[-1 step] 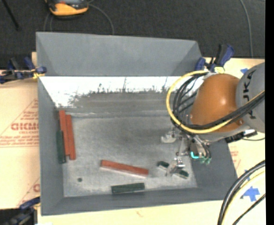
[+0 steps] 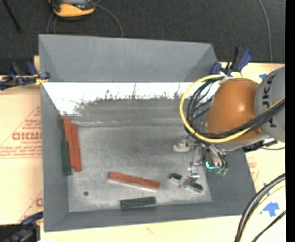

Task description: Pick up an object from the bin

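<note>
Six long bars lie on the floor of the bin [image 2: 137,59], and most keep to its edges: two red bars [image 2: 75,147] and a dark green bar [image 2: 65,159] lie side by side along the left wall, touching or nearly so, while a second dark green bar [image 2: 137,202] lies close along the front wall. A third red bar [image 2: 133,181] lies slanted just behind it, nearer the middle. The floor's centre and back stretch are bare. The jaws hang low near the right front corner, close to the right wall, under the arm's orange cover [image 2: 233,107] and looped cables. A third dark green bar [image 2: 175,177] lies at the jaws, showing on both sides of them, but I cannot tell whether they are parted or have hold of anything. The arm's white casing [image 2: 271,92] shows the letters "KA".
</note>
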`<action>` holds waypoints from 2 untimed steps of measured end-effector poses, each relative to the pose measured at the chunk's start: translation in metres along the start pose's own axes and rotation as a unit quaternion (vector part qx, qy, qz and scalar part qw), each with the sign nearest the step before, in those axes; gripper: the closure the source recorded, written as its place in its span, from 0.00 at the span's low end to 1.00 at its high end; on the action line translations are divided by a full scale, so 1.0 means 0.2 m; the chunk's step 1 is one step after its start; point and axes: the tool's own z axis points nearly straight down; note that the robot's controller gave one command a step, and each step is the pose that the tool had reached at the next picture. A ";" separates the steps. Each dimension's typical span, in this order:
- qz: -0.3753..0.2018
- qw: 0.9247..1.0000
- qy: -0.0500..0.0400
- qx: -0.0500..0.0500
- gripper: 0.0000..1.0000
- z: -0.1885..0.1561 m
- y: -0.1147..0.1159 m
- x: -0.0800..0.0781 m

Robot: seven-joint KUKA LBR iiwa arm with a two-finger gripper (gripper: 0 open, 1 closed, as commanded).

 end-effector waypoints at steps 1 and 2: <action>0.054 0.999 -0.001 -0.003 1.00 0.37 -0.15 -0.02; 0.053 0.999 -0.001 -0.002 1.00 0.37 -0.15 -0.02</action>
